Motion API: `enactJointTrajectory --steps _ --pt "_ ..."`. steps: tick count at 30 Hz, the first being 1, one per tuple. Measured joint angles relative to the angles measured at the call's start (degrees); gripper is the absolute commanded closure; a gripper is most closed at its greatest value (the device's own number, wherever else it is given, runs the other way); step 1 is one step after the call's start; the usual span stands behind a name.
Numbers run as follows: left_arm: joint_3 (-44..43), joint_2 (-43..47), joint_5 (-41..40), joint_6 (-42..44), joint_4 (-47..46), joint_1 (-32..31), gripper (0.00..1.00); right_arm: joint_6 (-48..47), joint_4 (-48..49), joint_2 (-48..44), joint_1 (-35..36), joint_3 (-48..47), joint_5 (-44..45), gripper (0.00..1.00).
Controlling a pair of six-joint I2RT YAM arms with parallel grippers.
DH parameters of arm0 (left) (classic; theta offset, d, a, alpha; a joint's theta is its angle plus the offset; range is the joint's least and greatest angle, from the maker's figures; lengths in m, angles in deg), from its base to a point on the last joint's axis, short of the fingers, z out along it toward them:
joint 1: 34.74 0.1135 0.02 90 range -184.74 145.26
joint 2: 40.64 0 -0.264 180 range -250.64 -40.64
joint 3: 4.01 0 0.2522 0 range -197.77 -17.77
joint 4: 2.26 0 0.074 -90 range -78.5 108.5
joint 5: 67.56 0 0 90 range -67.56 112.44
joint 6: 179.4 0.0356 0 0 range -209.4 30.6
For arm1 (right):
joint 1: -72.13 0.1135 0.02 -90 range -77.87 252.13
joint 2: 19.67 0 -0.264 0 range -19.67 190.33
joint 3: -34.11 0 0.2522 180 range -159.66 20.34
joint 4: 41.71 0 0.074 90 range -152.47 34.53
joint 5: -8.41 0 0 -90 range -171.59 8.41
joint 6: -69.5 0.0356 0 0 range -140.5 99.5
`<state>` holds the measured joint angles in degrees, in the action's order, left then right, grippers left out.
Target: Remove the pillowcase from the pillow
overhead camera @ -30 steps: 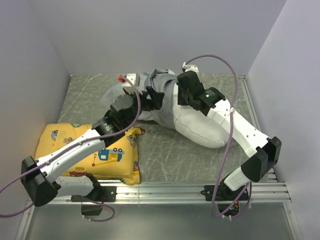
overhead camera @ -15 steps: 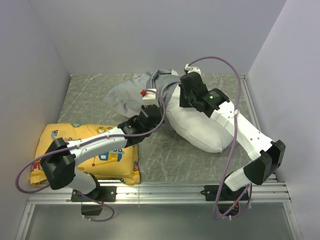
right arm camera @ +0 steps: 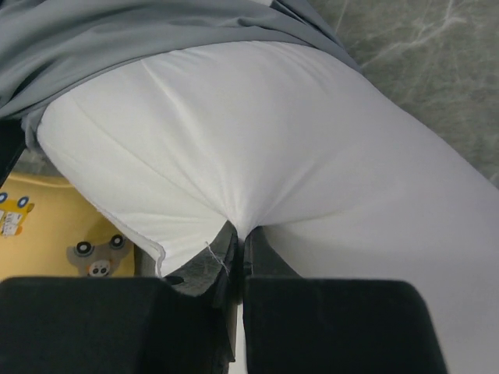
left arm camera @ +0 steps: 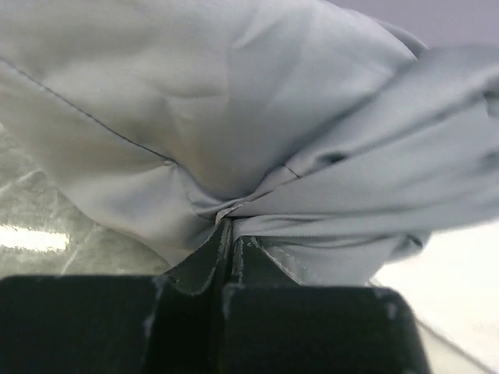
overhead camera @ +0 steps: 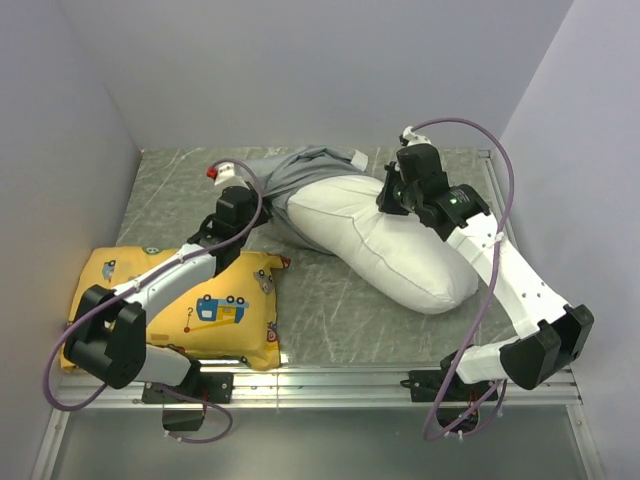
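The grey pillowcase [overhead camera: 300,166] is bunched at the back of the table, still over the far end of the white pillow [overhead camera: 390,252]. Most of the pillow lies bare and runs toward the front right. My left gripper [overhead camera: 258,203] is at the pillowcase's left edge. In the left wrist view it [left arm camera: 227,227] is shut on a gathered fold of the pillowcase [left arm camera: 234,101]. My right gripper [overhead camera: 388,203] is over the pillow's far right side. The right wrist view shows it [right arm camera: 240,231] shut on a pinch of the pillow [right arm camera: 296,148], with the pillowcase [right arm camera: 117,39] beyond.
A yellow cushion [overhead camera: 190,305] printed with cartoon vehicles lies at the front left under my left arm, and it shows again as the cushion [right arm camera: 47,226] in the right wrist view. Grey walls enclose the table on three sides. A metal rail [overhead camera: 330,380] runs along the near edge.
My left gripper has shut on the pillowcase and pulled left. My right arm has drawn the pillow to the right, so more white pillow shows outside the grey cover.
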<state>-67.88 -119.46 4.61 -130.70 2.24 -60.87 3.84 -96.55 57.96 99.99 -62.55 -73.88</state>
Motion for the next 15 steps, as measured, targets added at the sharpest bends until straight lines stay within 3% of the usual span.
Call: enactJointTrajectory --steps 9,15 --pt "-2.89 9.31 -11.61 8.76 8.17 -15.41 0.99 -1.53 -2.03 4.04 -3.56 -5.35 3.21 0.97" --pt "-17.16 14.01 -12.79 15.82 16.81 -20.81 0.98 -2.36 -3.32 2.23 -3.52 -8.81 3.15 0.87"
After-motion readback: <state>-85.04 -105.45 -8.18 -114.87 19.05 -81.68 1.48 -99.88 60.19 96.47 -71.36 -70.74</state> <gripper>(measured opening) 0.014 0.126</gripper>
